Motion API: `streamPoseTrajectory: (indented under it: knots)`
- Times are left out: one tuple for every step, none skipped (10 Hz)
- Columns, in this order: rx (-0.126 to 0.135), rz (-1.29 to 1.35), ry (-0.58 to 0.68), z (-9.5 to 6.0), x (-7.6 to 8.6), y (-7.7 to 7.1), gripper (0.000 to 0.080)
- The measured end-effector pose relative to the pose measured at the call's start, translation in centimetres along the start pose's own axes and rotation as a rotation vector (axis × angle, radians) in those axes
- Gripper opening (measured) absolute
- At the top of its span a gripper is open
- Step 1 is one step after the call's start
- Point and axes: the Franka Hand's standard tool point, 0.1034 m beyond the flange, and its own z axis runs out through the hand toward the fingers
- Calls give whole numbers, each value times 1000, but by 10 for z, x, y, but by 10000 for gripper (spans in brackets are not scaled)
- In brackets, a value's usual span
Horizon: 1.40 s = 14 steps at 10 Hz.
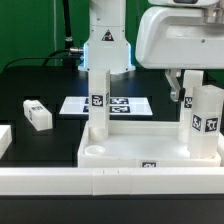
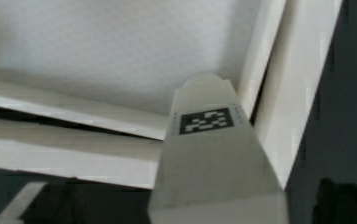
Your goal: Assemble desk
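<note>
The desk's white tabletop (image 1: 150, 150) lies at the front with its raised rim up. Three square white legs stand upright on it, one toward the exterior view's left (image 1: 97, 100) and two at the right. My gripper (image 1: 187, 92) hangs at the top of one of the right legs, open. In the wrist view this tagged leg (image 2: 207, 150) rises between the two dark fingers, and my gripper (image 2: 193, 208) straddles it with the jaws wide apart. The tabletop's inner floor (image 2: 104, 50) shows behind it. Another leg (image 1: 37, 115) lies loose on the black table at the left.
The marker board (image 1: 75, 104) lies flat behind the tabletop. A long white border rail (image 1: 100, 182) runs along the front edge. Another white piece (image 1: 3, 140) shows at the far left edge. The arm's base (image 1: 105, 45) stands at the back.
</note>
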Motion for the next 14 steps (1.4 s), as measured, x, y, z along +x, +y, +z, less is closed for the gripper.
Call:
streamPoseTrajectory:
  knots:
    - [0, 9, 0, 0, 0, 0, 524]
    - [0, 9, 0, 0, 0, 0, 386]
    - [0, 9, 1, 0, 0, 0, 291]
    - [0, 14, 0, 0, 0, 0, 291]
    - [0, 39, 0, 0, 0, 0, 291]
    - [0, 41, 0, 0, 0, 0, 291]
    - [1, 128, 0, 0, 0, 1, 291]
    - [4, 243, -1, 1, -1, 4, 291]
    - [11, 315, -1, 1, -1, 7, 291]
    - [26, 439, -3, 1, -1, 8, 291]
    - [37, 524, -4, 1, 0, 9, 291]
    - [55, 665, 4, 2, 1, 8, 291]
    - [71, 777, 15, 2, 3, 8, 291]
    - [77, 867, 17, 1, 4, 7, 291]
